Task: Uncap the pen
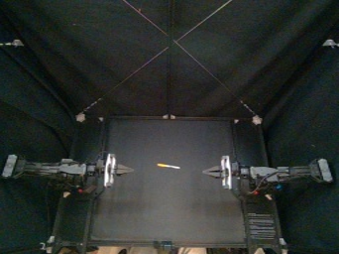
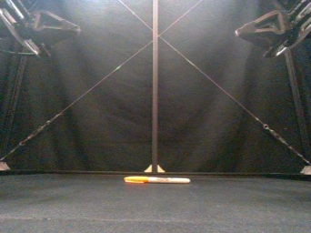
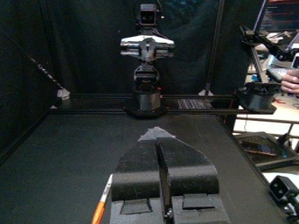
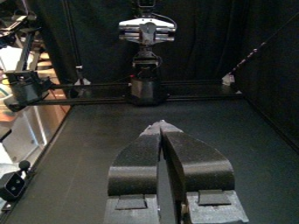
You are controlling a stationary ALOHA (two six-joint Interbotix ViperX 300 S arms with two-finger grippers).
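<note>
Pen (image 1: 169, 166) lies mid table (image 1: 146, 213), between left fingers (image 3: 138, 171) and right fingers (image 4: 135, 166), both closed on nothing. Open them before you descend (one at each end).

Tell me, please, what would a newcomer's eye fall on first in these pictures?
A small orange and white pen lies alone near the middle of the black table. The left pincer and the right pincer face it from either side, both with jaws shut and neither touching it. The front view shows the arms held high above the pen.
</note>
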